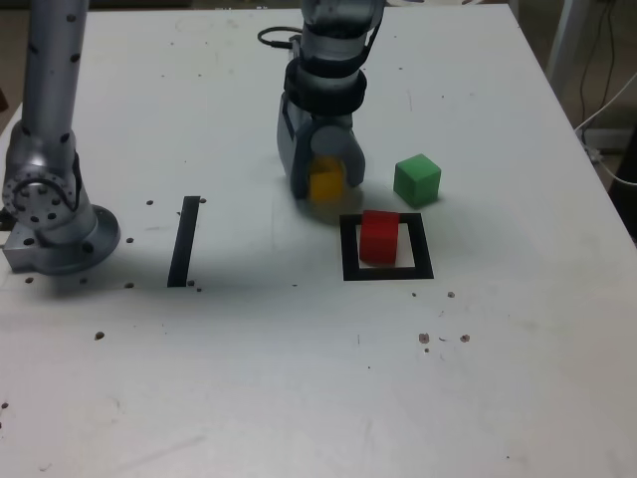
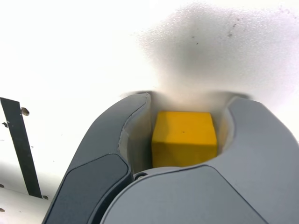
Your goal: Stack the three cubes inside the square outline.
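The end effector brackets the yellow cube behind the square outline, jaws nearly gripping, for stacking onto the red cube.

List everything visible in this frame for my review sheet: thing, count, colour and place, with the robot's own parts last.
red cube: 1, red, inside the square outline
square outline: 1, black frame with white centre, on the table
yellow cube: 1, yellow, between the gripper jaws
green cube: 1, green, behind the outline, apart from it
black strip: 1, black, toward the exterior view's left
table: 1, white, speckled
cables: white, past the table's edge on the exterior view's right
gripper: 1, grey, jaws around the yellow cube
arm base: 1, silver, exterior view's left
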You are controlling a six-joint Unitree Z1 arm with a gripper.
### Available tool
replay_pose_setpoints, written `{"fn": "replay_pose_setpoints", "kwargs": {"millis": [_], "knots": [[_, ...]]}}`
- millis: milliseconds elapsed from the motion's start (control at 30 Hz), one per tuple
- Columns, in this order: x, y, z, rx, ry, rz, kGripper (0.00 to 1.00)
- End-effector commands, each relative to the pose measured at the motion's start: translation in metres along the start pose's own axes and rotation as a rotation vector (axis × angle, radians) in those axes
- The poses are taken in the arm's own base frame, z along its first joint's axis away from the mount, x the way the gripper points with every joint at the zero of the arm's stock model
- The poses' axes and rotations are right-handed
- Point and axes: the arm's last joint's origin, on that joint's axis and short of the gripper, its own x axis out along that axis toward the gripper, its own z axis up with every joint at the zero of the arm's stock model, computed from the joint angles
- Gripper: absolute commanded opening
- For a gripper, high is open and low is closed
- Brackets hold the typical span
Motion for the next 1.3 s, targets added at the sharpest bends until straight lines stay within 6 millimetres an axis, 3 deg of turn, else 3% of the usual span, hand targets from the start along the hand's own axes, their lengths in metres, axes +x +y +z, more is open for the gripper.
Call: {"fn": "replay_pose_setpoints", "kwargs": {"millis": [0, 333, 533, 667, 1000, 1267], "knots": [[-0.004, -0.002, -0.001, 0.003, -0.005, 0.001, 0.12], [-0.039, -0.014, -0.011, 0.063, -0.021, 0.016, 0.06], [-0.08, -0.04, -0.025, 0.168, -0.072, 0.031, 0.06], [-0.095, -0.059, -0.024, 0.247, -0.085, 0.024, 0.06], [-0.097, -0.106, 0.0, 0.405, -0.103, -0.015, 0.06], [-0.09, -0.114, 0.005, 0.428, -0.083, -0.013, 0.06]]}}
